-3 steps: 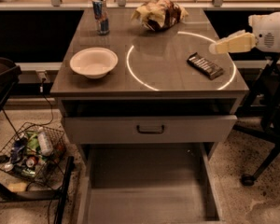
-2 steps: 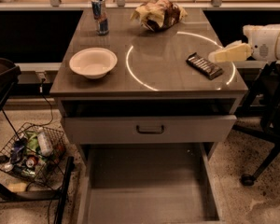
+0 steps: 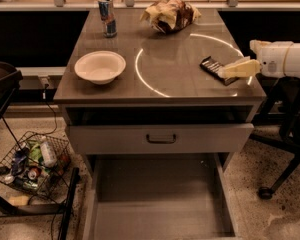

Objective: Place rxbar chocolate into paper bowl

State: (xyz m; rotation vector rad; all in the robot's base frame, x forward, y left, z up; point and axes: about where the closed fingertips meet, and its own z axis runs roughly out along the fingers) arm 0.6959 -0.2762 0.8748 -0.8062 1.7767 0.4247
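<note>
At the surface's (image 3: pixel 170 54) right edge, the claw (image 3: pixel 226 72) has come lower and leftward, its tip now over the rxbar chocolate (image 3: pixel 210 64); wide or narrow, I cannot tell. The paper bowl (image 3: pixel 81 67) sits well apart, left. Below, a drawer (image 3: pixel 160 139) stands open.

White cylindrical arm (image 3: pixel 284 59) ends in pale-yellow gripper (image 3: pixel 226 74) over the table (image 3: pixel 180 79) edge.

One paper bowl (image 3: pixel 83 64), one can (image 3: pixel 107 16), one snack bag (image 3: pixel 171 15), one rxbar chocolate (image 3: pixel 211 65), one pincer (image 3: pixel 229 71) beside it.
</note>
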